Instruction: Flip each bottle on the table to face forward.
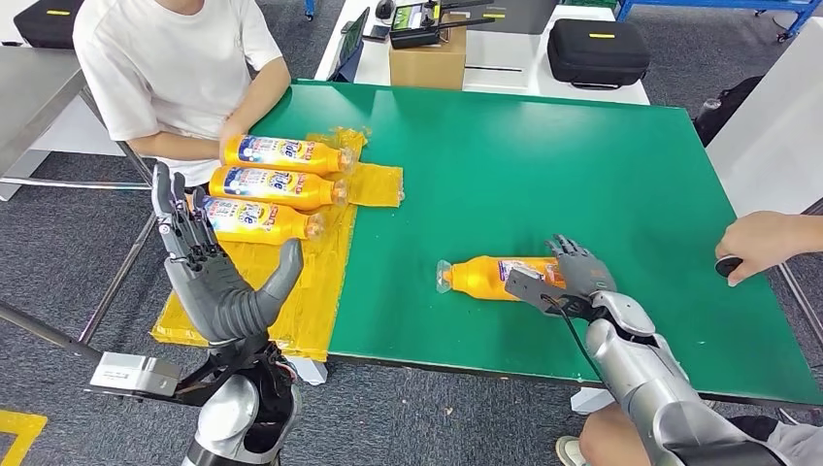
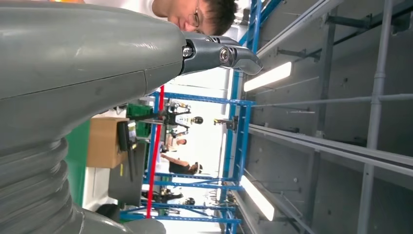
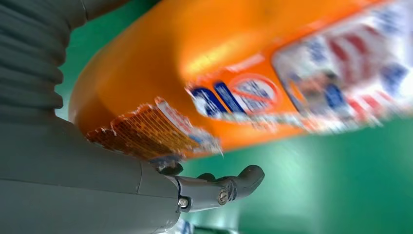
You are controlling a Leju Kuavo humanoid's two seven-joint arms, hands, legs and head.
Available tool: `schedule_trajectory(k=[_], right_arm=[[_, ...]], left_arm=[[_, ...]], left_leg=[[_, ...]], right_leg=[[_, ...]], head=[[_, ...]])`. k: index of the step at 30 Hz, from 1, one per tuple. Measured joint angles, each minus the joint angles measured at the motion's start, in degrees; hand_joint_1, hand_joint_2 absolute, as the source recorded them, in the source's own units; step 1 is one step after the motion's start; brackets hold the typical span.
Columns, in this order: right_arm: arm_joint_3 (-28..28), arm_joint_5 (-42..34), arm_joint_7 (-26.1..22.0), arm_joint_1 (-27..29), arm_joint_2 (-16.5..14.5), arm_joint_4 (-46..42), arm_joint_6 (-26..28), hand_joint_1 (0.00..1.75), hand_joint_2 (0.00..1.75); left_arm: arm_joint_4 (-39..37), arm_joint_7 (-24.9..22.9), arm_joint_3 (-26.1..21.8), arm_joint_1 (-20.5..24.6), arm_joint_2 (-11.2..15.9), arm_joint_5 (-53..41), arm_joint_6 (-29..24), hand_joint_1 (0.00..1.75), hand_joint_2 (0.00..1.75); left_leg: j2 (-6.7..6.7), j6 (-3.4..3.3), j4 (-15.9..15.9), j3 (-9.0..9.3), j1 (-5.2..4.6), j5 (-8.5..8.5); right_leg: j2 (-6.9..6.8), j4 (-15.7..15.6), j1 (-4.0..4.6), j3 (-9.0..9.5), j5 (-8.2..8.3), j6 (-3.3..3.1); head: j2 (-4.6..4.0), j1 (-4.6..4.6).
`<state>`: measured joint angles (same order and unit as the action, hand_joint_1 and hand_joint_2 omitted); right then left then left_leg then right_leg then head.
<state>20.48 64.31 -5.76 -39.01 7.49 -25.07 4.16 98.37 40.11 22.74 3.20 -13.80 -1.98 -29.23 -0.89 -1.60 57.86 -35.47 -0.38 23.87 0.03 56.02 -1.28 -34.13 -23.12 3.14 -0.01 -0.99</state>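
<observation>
Head view: a lone orange plastic bottle lies on its side on the green table, cap end toward nine o'clock. The right hand rests at its base end, fingers over the bottle and thumb beside it; whether it grips cannot be told. The left hand is raised off the table's edge, fingers spread wide, holding nothing. At ten o'clock, three labelled orange bottles lie side by side on a yellow sheet.
</observation>
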Motion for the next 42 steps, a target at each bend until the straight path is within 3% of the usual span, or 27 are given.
schedule_trajectory(k=[5, 7, 12, 18, 21, 27, 35, 39, 42], right_arm=[[3.1, 3.0, 7.3, -4.9, 0.0, 2.7, -13.8, 1.75, 1.75], [4.2, 3.2, 8.1, -6.6, 0.2, 3.7, -18.6, 1.75, 1.75], [5.0, 0.6, 4.0, -8.0, 1.9, 5.0, -23.3, 1.75, 1.75], [5.0, -3.4, -0.5, -8.2, 3.7, 5.6, -24.9, 1.75, 1.75], [4.4, -6.8, -3.8, -7.8, 4.1, 5.6, -22.8, 1.75, 1.75], [1.4, -14.8, -12.4, -3.5, 2.7, 4.4, -9.9, 1.75, 1.75], [-0.8, -17.0, -15.2, -0.7, 1.1, 2.2, -5.9, 1.75, 1.75], [-2.4, -22.0, -19.8, 4.5, -1.0, -3.8, 2.3, 1.75, 1.75], [-4.0, -28.1, -21.9, 10.3, -3.5, -13.1, 6.0, 1.75, 1.75]], left_arm=[[-1.9, -0.1, -0.1, 0.6, 0.2, -2.0, 0.8, 0.00, 1.75], [-3.1, -0.4, -0.1, 1.4, 0.3, -2.3, 1.7, 0.00, 1.75], [-6.2, -2.1, 0.0, 2.5, 0.4, -1.4, 3.8, 0.00, 1.75], [-8.5, -2.5, -0.1, 2.9, 0.8, -1.4, 4.2, 0.00, 1.75], [-8.8, -2.5, -0.1, 2.9, 1.0, -1.4, 4.2, 0.00, 1.75], [-8.2, -2.3, -0.3, 2.0, 1.3, -2.2, 3.3, 0.00, 1.75], [-7.6, -2.1, -0.5, 1.3, 1.4, -3.0, 2.9, 0.00, 1.75], [-6.9, -2.3, -0.6, 0.2, 1.4, -4.9, 2.5, 0.00, 1.75], [-6.6, -3.3, -0.5, -0.8, 1.3, -4.2, 5.3, 0.00, 1.75]], left_leg=[[-0.04, -0.04, 0.0, 0.26, -0.01, -0.03], [-0.13, -0.05, 0.0, 0.37, -0.01, -0.03], [-0.16, -0.06, 0.0, 0.39, -0.01, -0.04], [-0.17, -0.06, 0.0, 0.37, -0.01, -0.03], [-0.11, -0.06, 0.0, 0.35, -0.01, -0.03], [-0.01, -0.07, 0.0, 0.30, 0.00, -0.02], [-0.02, -0.05, 0.0, 0.22, 0.05, -0.03], [-0.03, -0.05, 0.0, 0.08, 0.05, -0.03], [-0.08, -0.04, 0.0, 0.01, 0.07, -0.02]], right_leg=[[-0.01, 0.0, -0.01, -0.04, 0.00, 0.01], [-0.05, -0.1, -0.01, 0.02, -0.02, 0.02], [-0.06, 0.0, -0.01, 0.41, 0.01, 0.05], [-0.07, -0.1, -0.01, 0.41, 0.01, 0.05], [-0.06, 0.0, 0.00, 0.42, 0.01, 0.05], [-0.04, 0.0, 0.02, 0.36, 0.03, 0.04], [-0.02, 0.0, 0.07, 0.30, 0.03, 0.04], [-0.03, 0.0, 0.07, 0.19, 0.03, 0.04], [-0.04, 0.0, 0.09, 0.09, 0.00, 0.03]], head=[[-0.01, 0.00], [-0.01, 0.02], [0.01, 0.01], [0.00, 0.01], [0.00, 0.01], [0.01, 0.01], [0.01, 0.01], [0.01, 0.00], [0.00, -0.01]])
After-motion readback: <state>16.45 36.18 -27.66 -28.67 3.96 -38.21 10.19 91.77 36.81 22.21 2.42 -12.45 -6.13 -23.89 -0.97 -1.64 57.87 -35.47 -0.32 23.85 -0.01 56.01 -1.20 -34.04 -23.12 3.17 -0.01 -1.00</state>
